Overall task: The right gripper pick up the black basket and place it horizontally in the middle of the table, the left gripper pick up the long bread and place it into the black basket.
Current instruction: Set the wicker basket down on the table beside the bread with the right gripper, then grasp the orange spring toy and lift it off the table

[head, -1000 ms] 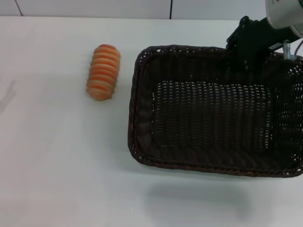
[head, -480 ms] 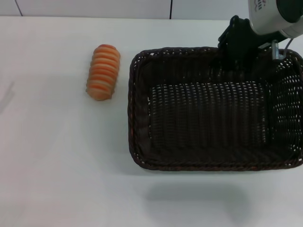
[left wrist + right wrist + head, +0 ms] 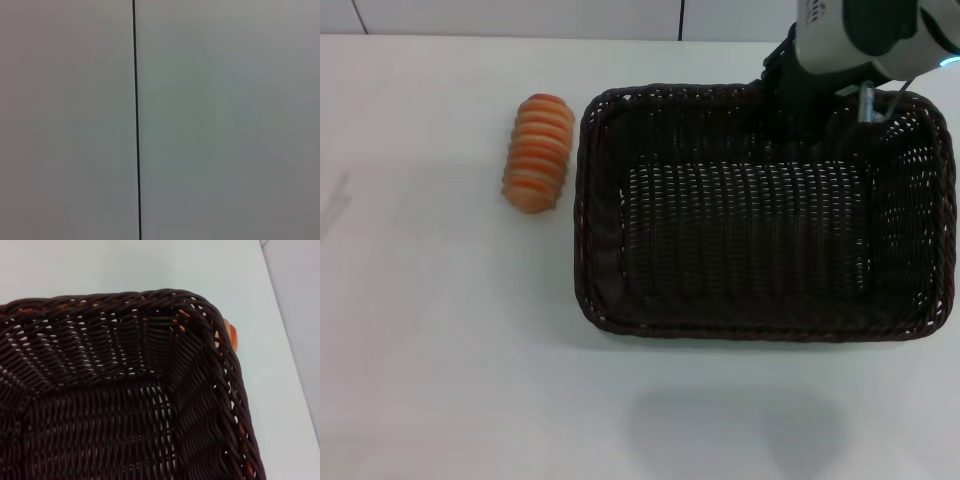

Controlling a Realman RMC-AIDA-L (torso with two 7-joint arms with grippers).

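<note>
**Basket in my right gripper, bread lying beside it**

From my head camera I see my right gripper (image 3: 798,100) at the far rim of the black basket (image 3: 760,330), its dark body pressed down over the braided edge towards the right end of that long side. It looks clamped on the rim, though the fingertips themselves are hidden against the dark weave. A shadow on the table (image 3: 440,350), set apart from the basket's near edge, does not show whether the basket is off the surface. Its long side runs across my view.

The long bread (image 3: 537,152) lies on the table just beside the basket's left end, close to the far corner; whether they touch I cannot tell.

My right wrist camera shows none of my fingers. It looks down into a corner of the basket (image 3: 125,390), with the openwork walls and woven floor close up, and a small sliver of the bread (image 3: 231,335) peeking out past the rim.

My left wrist camera shows only a pale flat surface crossed by one thin dark seam (image 3: 136,120). My left gripper appears nowhere, in any view.
</note>
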